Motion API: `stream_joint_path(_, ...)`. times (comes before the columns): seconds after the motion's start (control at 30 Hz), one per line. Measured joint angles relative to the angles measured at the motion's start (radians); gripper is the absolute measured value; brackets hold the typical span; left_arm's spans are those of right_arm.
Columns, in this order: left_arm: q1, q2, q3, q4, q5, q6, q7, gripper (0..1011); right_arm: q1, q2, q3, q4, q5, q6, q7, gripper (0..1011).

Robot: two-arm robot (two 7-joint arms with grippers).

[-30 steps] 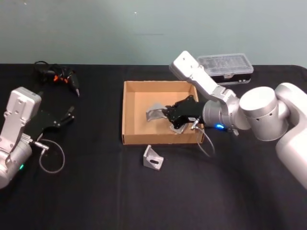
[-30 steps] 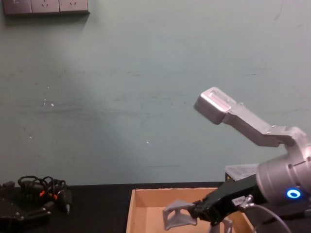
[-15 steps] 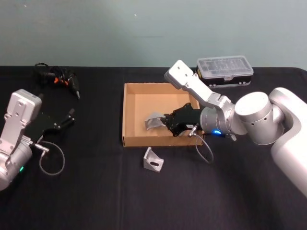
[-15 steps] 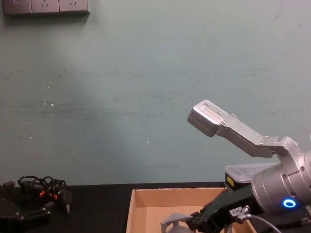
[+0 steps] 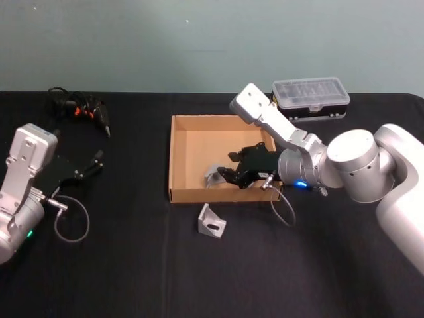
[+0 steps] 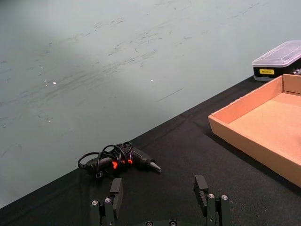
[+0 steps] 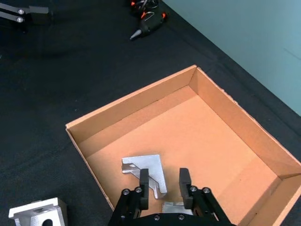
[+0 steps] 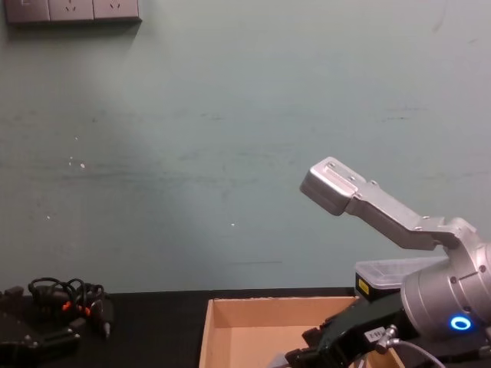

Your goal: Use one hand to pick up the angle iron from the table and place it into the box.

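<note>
Nearest, a silver L-shaped metal angle iron (image 5: pixel 212 220) is lying on the flat matte black table (image 5: pixel 132 265), just beside the front wall of the shallow tan cardboard box (image 5: pixel 173 156) and apart from it. Inside the box, close behind that wall, a second angle iron (image 7: pixel 143 165) is resting on the floor. The black clawed right gripper (image 7: pixel 163 176) is hovering right over it with its fingers spread, clamping nothing, though one flange is sitting between the tips. A silvery bit (image 7: pixel 174 207) is showing under the gripper body, too hidden to identify. The left gripper (image 6: pixel 159 188) is sitting parked well left of the box, fingers wide apart and empty. Farthest, a black plastic case with a clear lid (image 5: pixel 310 98) is sitting behind the box.

Risks, as a judgement:
- **Snagged flange:** lifting away at a slant is likely to catch it and tip or drag the piece.
- **Caught wall:** the cable loop (image 5: pixel 285 209) is hanging by the front wall and could hook it, shoving the box.
- **Clipped cardboard:** the table piece is lying so near the wall that a finger going for it could hit the box.
</note>
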Motion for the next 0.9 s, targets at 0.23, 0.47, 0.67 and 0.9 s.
stream_joint_path(0.23,0.000,0.000,0.000,0.000,0.000,0.000,0.000,1000,-0.015,0.006,0.016,-0.021,0.001,-0.008,-0.004,600)
stream_joint_path(0.47,0.000,0.000,0.000,0.000,0.000,0.000,0.000,1000,-0.019,0.007,0.022,-0.025,0.003,-0.017,-0.004,834)
stream_joint_path(0.67,0.000,0.000,0.000,0.000,0.000,0.000,0.000,1000,-0.030,0.012,0.031,-0.045,0.007,-0.024,-0.006,994)
stream_joint_path(0.9,0.000,0.000,0.000,0.000,0.000,0.000,0.000,1000,-0.091,0.047,0.072,-0.136,0.045,-0.051,-0.017,1000)
